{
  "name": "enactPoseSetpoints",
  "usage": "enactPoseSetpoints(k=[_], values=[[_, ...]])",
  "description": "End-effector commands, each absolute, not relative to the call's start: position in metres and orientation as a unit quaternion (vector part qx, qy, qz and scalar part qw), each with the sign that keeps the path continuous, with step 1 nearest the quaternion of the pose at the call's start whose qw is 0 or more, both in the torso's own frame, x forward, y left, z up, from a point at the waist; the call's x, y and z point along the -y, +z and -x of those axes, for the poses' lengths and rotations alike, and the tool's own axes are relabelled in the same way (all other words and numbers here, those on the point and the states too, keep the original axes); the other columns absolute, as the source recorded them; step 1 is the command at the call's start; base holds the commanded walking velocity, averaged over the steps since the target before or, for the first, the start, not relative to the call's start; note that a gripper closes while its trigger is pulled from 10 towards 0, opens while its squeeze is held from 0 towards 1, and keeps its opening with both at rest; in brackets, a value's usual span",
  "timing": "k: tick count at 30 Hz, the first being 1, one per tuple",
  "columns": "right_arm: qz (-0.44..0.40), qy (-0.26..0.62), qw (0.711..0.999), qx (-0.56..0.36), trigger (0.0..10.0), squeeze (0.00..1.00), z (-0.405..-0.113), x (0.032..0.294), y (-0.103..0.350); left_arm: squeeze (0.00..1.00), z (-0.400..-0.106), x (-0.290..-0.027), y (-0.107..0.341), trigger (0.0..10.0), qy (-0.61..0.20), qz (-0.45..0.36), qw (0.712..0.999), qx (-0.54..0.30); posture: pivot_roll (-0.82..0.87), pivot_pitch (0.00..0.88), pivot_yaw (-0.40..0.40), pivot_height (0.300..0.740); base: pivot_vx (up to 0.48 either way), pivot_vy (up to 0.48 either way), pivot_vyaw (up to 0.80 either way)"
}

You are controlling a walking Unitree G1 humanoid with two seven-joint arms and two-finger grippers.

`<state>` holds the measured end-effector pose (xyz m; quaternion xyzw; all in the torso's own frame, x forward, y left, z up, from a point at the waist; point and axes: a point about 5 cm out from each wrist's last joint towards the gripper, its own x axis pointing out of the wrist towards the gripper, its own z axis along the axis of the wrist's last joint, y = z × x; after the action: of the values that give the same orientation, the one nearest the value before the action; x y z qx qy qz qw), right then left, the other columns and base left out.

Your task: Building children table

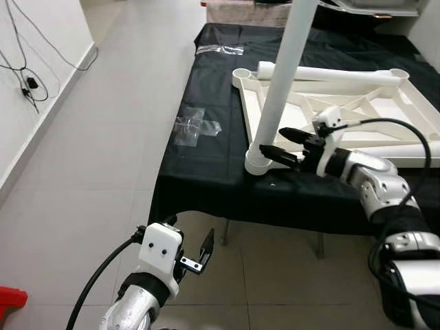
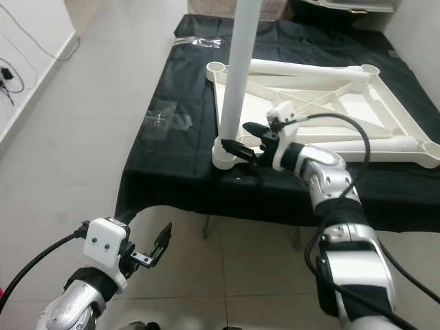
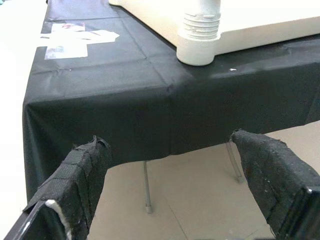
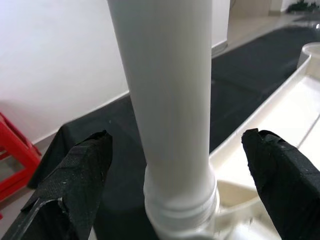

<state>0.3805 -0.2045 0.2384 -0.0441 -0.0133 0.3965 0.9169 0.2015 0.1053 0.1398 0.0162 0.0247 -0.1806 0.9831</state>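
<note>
A white plastic table frame point(image 1: 344, 103) lies upside down on a table covered in black cloth point(image 1: 206, 172). One white leg point(image 1: 282, 82) stands upright in the frame's near left corner socket point(image 1: 258, 163). Another white leg point(image 1: 330, 74) lies across the frame's far side. My right gripper point(image 1: 273, 142) is open just above the socket. Its fingers point(image 4: 75, 180) stand on either side of the upright leg point(image 4: 170, 100), with gaps on both sides. My left gripper point(image 1: 205, 251) hangs open and empty, low in front of the table's near edge point(image 3: 150, 145).
Strips of clear tape lie on the cloth left of the frame, and one more point(image 1: 218, 49) lies at the far end. Metal table legs point(image 1: 227, 230) stand under the cloth. A red stool point(image 1: 10, 302) and wall cables point(image 1: 27, 82) are at the left.
</note>
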Motion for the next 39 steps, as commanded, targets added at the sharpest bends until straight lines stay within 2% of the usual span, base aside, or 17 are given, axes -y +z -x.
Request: enactPoseSetpoints(k=[1,8,17,23,39], values=[[0.045,0.396,0.917,0.018,10.0,0.0,-0.383,0.202,0.24,0.0,-0.198,-0.104,0.137,10.0,-0.185,-0.019,0.982,-0.034,0.1,0.218,-0.056,0.74,0.0,0.0,0.0],[0.043,0.399,0.915,0.036,10.0,0.0,-0.389,0.195,0.249,0.0,-0.197,-0.103,0.137,10.0,-0.187,-0.02,0.982,-0.035,0.1,0.21,-0.058,0.74,0.0,0.0,0.0],[0.034,0.416,0.907,0.06,10.0,0.0,-0.397,0.173,0.261,0.0,-0.197,-0.102,0.136,10.0,-0.189,-0.02,0.981,-0.036,0.1,0.201,-0.066,0.74,0.0,0.0,0.0],[0.025,0.401,0.912,0.078,10.0,0.0,-0.402,0.164,0.269,0.0,-0.196,-0.101,0.135,10.0,-0.189,-0.02,0.981,-0.037,0.1,0.194,-0.075,0.74,0.0,0.0,0.0],[0.025,0.38,0.92,0.087,10.0,0.0,-0.406,0.164,0.273,0.0,-0.197,-0.099,0.135,10.0,-0.189,-0.018,0.981,-0.037,0.1,0.203,-0.076,0.74,0.0,0.0,0.0]])
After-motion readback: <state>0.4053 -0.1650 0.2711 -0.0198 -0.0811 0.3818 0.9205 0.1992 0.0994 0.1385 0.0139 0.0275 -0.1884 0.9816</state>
